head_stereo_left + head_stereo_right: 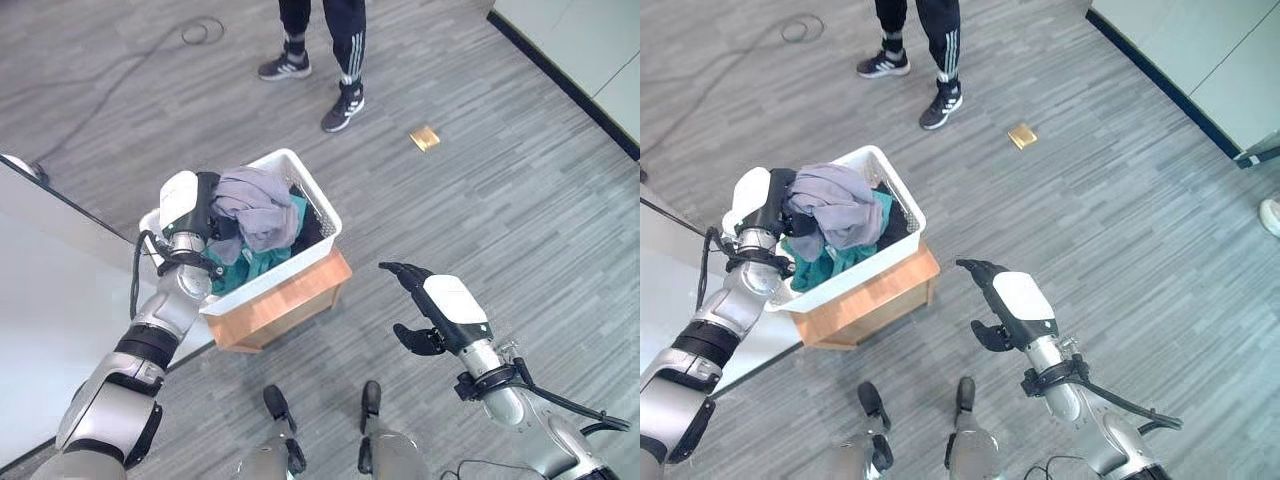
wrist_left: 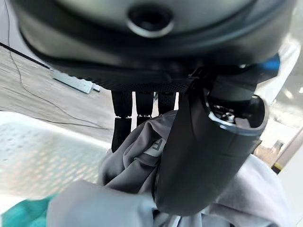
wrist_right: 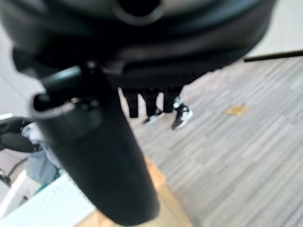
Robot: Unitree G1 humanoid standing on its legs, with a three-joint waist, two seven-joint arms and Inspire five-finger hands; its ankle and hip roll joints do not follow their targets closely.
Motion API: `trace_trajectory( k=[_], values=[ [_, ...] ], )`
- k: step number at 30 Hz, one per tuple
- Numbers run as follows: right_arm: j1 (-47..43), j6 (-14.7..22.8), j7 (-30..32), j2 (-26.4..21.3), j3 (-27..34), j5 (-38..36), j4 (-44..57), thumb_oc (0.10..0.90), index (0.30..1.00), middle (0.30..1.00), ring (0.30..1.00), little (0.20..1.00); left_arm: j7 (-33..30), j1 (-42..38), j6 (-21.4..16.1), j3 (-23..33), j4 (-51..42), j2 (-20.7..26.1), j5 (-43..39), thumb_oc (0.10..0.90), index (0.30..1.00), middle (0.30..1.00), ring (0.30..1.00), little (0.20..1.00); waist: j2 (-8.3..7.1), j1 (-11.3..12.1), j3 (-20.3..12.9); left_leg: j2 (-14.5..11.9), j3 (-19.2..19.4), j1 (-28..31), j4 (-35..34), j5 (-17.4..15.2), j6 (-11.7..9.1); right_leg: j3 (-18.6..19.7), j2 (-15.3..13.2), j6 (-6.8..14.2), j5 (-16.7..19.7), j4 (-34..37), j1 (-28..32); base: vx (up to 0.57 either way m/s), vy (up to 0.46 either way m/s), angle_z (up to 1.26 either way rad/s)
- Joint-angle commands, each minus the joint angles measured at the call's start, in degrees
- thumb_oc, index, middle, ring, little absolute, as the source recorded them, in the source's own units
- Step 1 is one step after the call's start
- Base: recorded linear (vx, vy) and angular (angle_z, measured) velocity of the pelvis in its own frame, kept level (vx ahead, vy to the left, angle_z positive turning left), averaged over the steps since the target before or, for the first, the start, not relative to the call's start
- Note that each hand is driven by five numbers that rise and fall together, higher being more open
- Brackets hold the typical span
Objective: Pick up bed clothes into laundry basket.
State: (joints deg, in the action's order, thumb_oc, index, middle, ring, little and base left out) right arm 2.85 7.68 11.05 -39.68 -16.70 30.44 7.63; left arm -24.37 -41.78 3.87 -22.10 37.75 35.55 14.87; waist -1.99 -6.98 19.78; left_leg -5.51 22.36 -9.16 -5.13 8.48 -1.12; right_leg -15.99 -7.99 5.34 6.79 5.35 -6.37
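Left hand [image 1: 190, 215]: fingers and thumb clamped on the grey garment [image 1: 255, 205] above the basket
Grey garment: heaped atop teal cloth [image 1: 248, 265] in the white laundry basket [image 1: 315, 205]; basket on a wooden stand [image 1: 290, 300]
Right hand [image 1: 435, 305]: empty, fingers relaxed, over the floor

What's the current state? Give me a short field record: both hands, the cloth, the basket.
left hand: over the basket, fingers and thumb pinching the grey cloth
right hand: open, holding nothing, above the floor beside the basket
laundry basket: white, on a wooden stand; teal cloth inside
bystander: person's legs beyond the basket
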Motion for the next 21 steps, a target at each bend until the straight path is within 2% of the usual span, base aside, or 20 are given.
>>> trace_trajectory(
  k=[1, 3, 9, 13, 14, 16, 17, 19, 20, 21],
  values=[
    [-5.0, 4.5, 3.9, -1.8, 1.7, 0.1, 6.9, 0.8, 0.9, 0.9, 0.9, 0.9, -5.9, -17.4, -1.7, -1.0, 3.5, 5.0, 4.1, 0.8, 0.9, 0.9, 0.9, 0.9, 0.72, 1.5, -1.0, -3.5, 0.8, 3.8, 0.1, -6.9, -4.1, -1.6, -2.6, 6.5, -7.2, -0.6, 4.8, 0.0, 0.0, 0.0],
    [-5.6, 4.7, 4.0, -1.5, 0.5, 0.2, 7.0, 0.8, 0.9, 0.9, 0.9, 0.9, -6.5, -19.0, -1.0, -1.9, 5.7, 5.6, 5.2, 0.8, 0.9, 0.9, 0.9, 0.9, 0.0, 1.6, 0.2, -3.9, 0.8, 3.3, 0.1, -6.8, -4.1, -1.6, -2.4, 6.6, -6.9, -0.7, 4.1, -0.03, -0.009, 0.02],
    [-6.0, 5.1, 3.9, -1.2, -0.1, 0.2, 7.5, 0.8, 0.9, 0.9, 0.9, 0.9, -7.6, -20.2, -0.6, -2.1, 6.7, 6.2, 6.7, 0.8, 0.9, 0.9, 0.9, 0.9, -0.19, 1.9, 0.9, -3.9, 0.8, 3.2, 0.1, -6.6, -4.1, -1.4, -2.5, 6.5, -6.8, -0.7, 3.9, 0.0, -0.001, -0.01],
    [-4.7, 5.9, 3.6, -1.9, 0.8, -0.8, 8.9, 0.8, 0.9, 0.9, 0.9, 0.9, -7.5, -19.9, -1.1, -1.0, 6.5, 7.3, 5.3, 0.8, 0.9, 0.9, 0.9, 0.9, 0.87, 2.2, 0.4, -3.6, 0.5, 3.7, 0.1, -6.7, -4.2, -1.5, -2.7, 6.4, -7.2, -0.7, 4.3, -0.02, -0.019, 0.01],
    [-4.0, 6.0, 3.1, -2.2, 1.5, -1.3, 9.6, 0.8, 0.9, 0.9, 0.9, 0.9, -6.5, -19.2, -1.8, -0.1, 6.3, 8.1, 3.5, 0.8, 0.9, 0.9, 0.9, 0.9, 1.32, 2.2, 0.1, -3.5, 1.2, 3.6, 0.1, -5.6, -3.8, -2.2, -2.8, 6.0, -6.5, -0.9, 4.2, -0.07, -0.055, 0.05],
    [-3.6, 6.0, 2.8, -2.5, 1.9, -1.6, 9.9, 0.8, 0.9, 0.9, 0.9, 0.9, -5.8, -18.7, -2.0, 0.2, 6.4, 8.4, 2.6, 0.8, 0.9, 0.9, 0.9, 0.9, 1.7, 2.3, -0.7, -3.4, 0.4, 4.4, 0.1, -6.7, -4.3, -1.7, -2.8, 6.4, -7.4, -0.7, 5.0, 0.01, -0.032, 0.06],
    [-3.4, 6.0, 2.6, -2.6, 2.2, -1.8, 10.0, 0.8, 0.9, 0.9, 0.9, 0.9, -5.2, -18.4, -2.4, 0.6, 6.3, 9.0, 1.7, 0.8, 0.9, 0.9, 0.9, 0.9, 1.94, 2.4, -0.8, -3.4, 1.2, 4.3, 0.1, -5.7, -3.8, -2.4, -2.8, 6.0, -6.7, -0.8, 4.9, 0.02, -0.04, 0.01],
    [-2.2, 6.2, 1.8, -2.5, 2.9, -2.6, 10.4, 0.8, 0.9, 0.9, 0.9, 0.9, -4.0, -17.0, -3.3, 2.2, 4.8, 10.2, -0.9, 0.8, 0.9, 0.9, 0.9, 0.9, 2.57, 2.8, -1.8, -3.3, 0.9, 5.0, 0.1, -5.8, -3.9, -2.7, -2.9, 6.0, -7.0, -0.8, 5.9, -0.01, -0.072, 0.0],
    [-1.7, 6.2, 1.4, -2.6, 3.1, -3.0, 10.5, 0.8, 0.9, 0.9, 0.9, 0.9, -2.8, -16.0, -4.2, 2.9, 3.4, 10.6, -2.8, 0.8, 0.9, 0.9, 0.9, 0.9, 2.81, 3.0, -2.2, -3.2, 0.6, 5.3, 0.1, -5.9, -3.9, -2.9, -2.9, 6.0, -7.1, -0.8, 6.4, 0.05, -0.102, 0.1],
    [-0.7, 5.9, 0.4, -2.3, 4.2, -3.9, 10.7, 0.8, 0.9, 0.9, 0.9, 0.9, 0.2, -11.6, -6.9, 5.6, -2.1, 10.9, -8.1, 0.8, 0.9, 0.9, 0.9, 0.9, 3.37, 3.7, -3.1, -3.0, -0.2, 6.0, 0.1, -5.9, -3.9, -3.3, -2.9, 5.9, -7.6, -0.7, 7.6, 0.04, -0.109, 0.19]
  ],
)
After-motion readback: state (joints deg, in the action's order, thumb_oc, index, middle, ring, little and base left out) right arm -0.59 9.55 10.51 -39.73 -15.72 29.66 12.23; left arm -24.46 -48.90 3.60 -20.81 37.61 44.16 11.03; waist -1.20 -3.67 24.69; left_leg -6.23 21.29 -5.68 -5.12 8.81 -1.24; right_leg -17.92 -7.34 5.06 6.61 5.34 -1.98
